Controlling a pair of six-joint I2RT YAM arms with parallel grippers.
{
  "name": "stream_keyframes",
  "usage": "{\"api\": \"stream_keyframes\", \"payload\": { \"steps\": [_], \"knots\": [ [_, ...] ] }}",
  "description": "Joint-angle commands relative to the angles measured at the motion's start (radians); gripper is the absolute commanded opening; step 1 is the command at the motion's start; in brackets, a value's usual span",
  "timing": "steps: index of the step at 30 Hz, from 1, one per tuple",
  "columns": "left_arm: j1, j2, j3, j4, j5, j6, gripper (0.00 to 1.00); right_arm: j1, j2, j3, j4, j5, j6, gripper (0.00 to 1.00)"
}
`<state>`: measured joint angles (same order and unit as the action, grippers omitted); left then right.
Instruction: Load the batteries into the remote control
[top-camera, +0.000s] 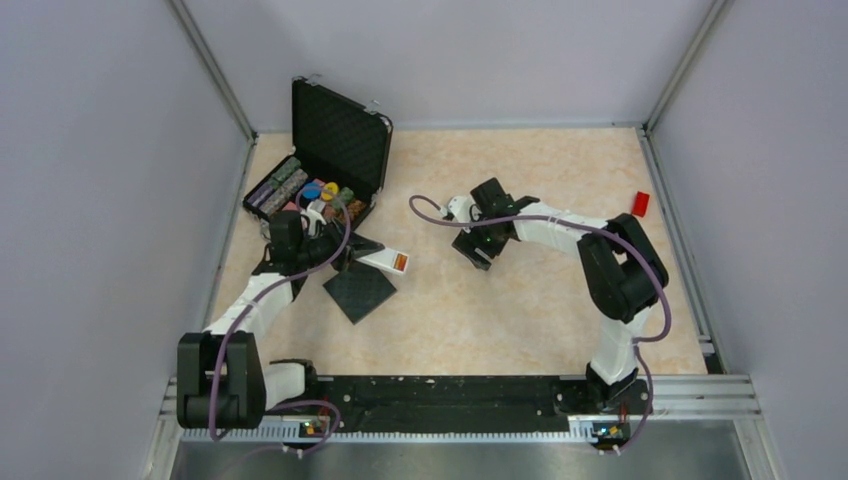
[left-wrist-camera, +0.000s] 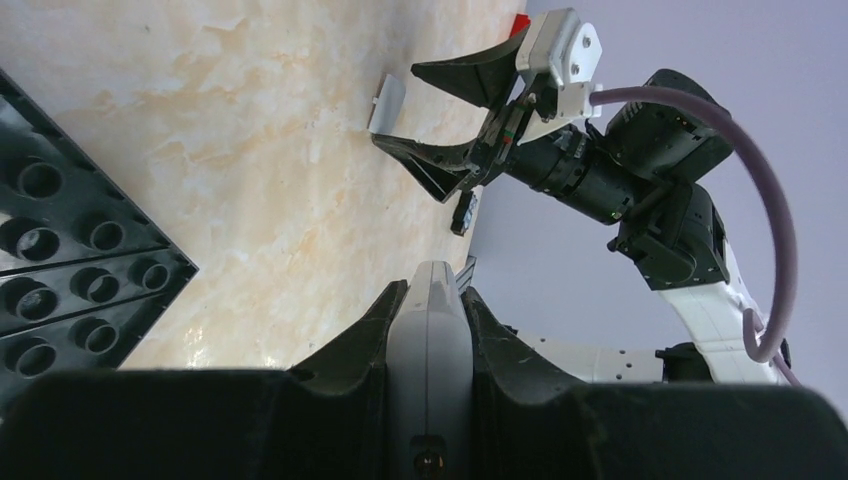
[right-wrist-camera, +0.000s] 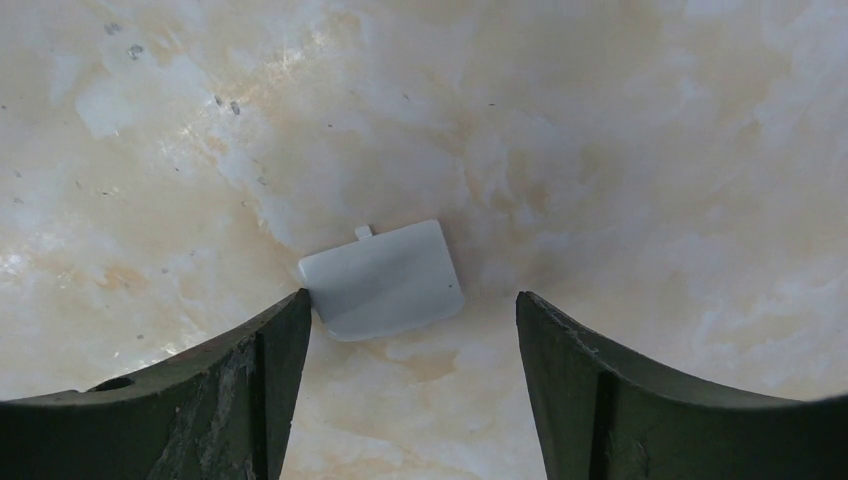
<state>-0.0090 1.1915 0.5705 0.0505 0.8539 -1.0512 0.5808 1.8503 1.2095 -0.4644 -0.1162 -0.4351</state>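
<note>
the remote control sits battery side up in the left gripper, whose jaws are pressed tight on its sides. it is held out over the table near the black studded plate. from above we see an orange-red spot at its free end, which we take for the batteries in their slot, though it is too small to be sure. the right gripper hangs with jaws spread wide over the small white battery cover, which lies flat on the table. one fingertip is just beside the cover's corner, and the jaws hold nothing.

we judge the cover to be the main risk. it is thin and flat on a smooth top, so it could skid or flip as the fingers close. if the remote tilts in its narrow pinch, loose batteries could drop out.

the open black case of coloured pieces stands just behind the left arm. the red block lies well apart at the far right. nothing lies between cover and remote.
</note>
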Motion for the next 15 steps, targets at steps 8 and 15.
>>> {"api": "stream_keyframes", "payload": {
  "steps": [8, 15],
  "knots": [
    [0.041, 0.059, 0.060, 0.034, 0.054, 0.032, 0.00, 0.003, 0.074, 0.074, -0.093, -0.074, -0.128, 0.69],
    [0.044, 0.073, 0.069, 0.036, 0.070, 0.039, 0.00, 0.003, 0.080, 0.088, -0.146, -0.100, -0.110, 0.51]
  ]
}}
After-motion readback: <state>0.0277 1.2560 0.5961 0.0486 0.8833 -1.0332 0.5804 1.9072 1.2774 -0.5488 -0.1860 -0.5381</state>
